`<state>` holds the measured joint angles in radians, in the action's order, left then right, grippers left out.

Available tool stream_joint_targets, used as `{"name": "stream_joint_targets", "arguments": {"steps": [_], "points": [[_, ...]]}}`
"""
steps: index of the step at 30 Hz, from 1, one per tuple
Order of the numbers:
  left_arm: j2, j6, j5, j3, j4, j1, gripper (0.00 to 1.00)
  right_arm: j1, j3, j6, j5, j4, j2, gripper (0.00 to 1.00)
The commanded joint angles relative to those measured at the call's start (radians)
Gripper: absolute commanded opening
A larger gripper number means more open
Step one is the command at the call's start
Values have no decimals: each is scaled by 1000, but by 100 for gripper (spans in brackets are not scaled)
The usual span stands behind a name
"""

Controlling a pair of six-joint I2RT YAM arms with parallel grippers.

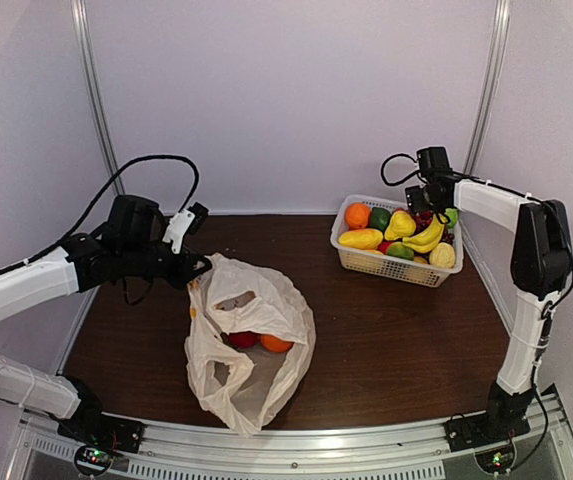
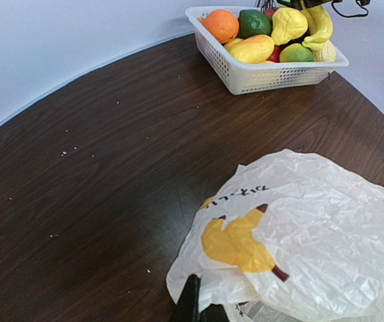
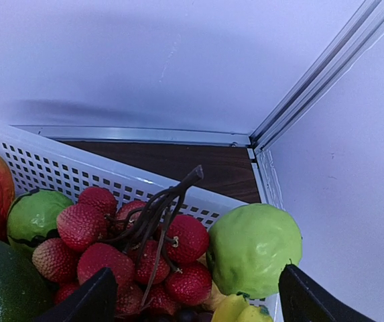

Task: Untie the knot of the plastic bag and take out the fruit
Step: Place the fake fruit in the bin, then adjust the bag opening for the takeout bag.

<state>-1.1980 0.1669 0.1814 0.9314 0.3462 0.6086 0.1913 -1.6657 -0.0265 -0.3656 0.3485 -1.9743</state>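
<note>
The cream plastic bag lies crumpled mid-table with its mouth open; no knot shows. A red fruit and an orange fruit lie inside it. My left gripper is shut on the bag's far left edge, and in the left wrist view the plastic runs between its fingers. My right gripper is open and empty over the white basket's far right corner. In the right wrist view it hangs above the red berry bunch.
The basket holds an orange, a green fruit, bananas, a mango and a red berry bunch. Its wall stands close to the back and right enclosure walls. Dark wood table lies between bag and basket.
</note>
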Motion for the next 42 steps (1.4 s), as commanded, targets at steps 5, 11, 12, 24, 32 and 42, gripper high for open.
{"name": "stream_joint_targets", "arguments": {"steps": [5,11,12,24,32,42], "points": [[-20,8,22,23,-7,-4,0,-4,-12,27,54,7,96,83],[-19,8,25,23,-6,-5,0,-4,-6,27,62,12,108,82],[-18,8,24,23,-7,-5,0,-4,-4,27,62,13,111,82],[-15,8,55,20,-17,-4,0,4,99,84,222,7,238,84],[-8,-7,131,9,-48,-4,0,142,257,-36,403,-43,439,89],[12,-47,265,-12,-103,45,0,515,313,-81,425,7,569,92]]}}
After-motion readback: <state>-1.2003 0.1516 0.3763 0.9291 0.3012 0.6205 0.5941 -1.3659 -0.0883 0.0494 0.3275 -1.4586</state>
